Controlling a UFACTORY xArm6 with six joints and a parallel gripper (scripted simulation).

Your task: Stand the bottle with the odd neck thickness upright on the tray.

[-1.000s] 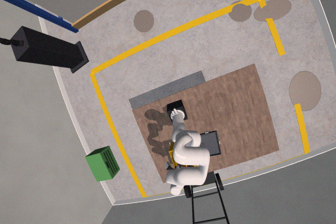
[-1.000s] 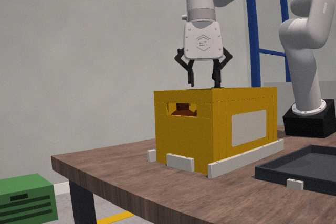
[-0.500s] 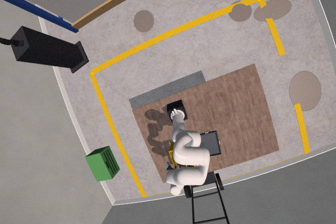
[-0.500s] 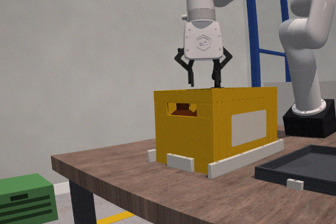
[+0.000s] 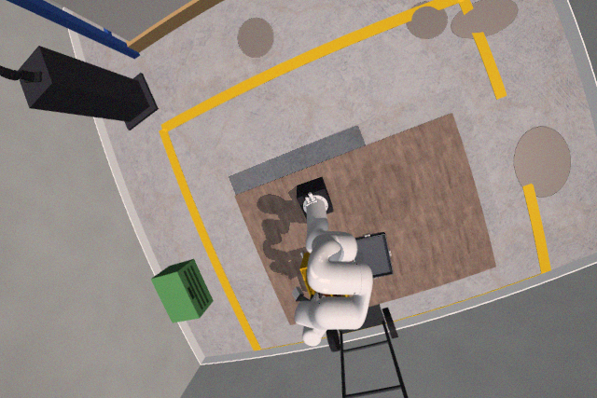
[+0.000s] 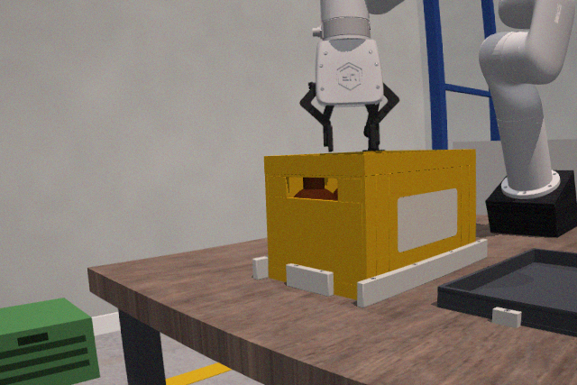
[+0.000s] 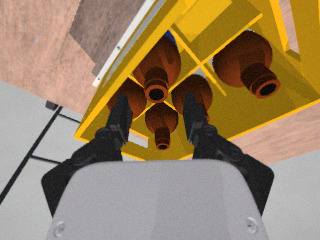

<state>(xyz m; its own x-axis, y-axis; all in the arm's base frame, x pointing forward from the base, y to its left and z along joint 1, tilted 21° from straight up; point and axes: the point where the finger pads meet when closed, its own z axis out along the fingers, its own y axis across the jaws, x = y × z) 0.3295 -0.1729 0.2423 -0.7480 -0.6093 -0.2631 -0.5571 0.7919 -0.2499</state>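
Note:
The yellow crate (image 5: 305, 274) (image 6: 316, 232) (image 7: 295, 100) stands level on the table. Several brown bottles stand in its compartments: one bottle (image 7: 157, 62) at the upper middle, one (image 7: 242, 57) at the right, a small-looking one (image 7: 161, 120) lowest, and others partly behind the fingers. A bottle (image 6: 314, 190) shows through the crate's hand hole. Differences in neck thickness cannot be told. My gripper (image 6: 351, 145) (image 7: 156, 103) is partly open and empty, pointing down with its fingertips about at the crate's top edge. The dark tray (image 5: 376, 258) (image 6: 465, 307) lies beside the crate with no bottle visible on it.
Low white stop blocks (image 6: 309, 279) and a long white rail (image 6: 419, 273) border the crate. Another small block (image 6: 506, 317) is at the tray's edge. Thin yellow dividers separate the crate's compartments. The black arm base (image 6: 531, 213) stands behind the tray.

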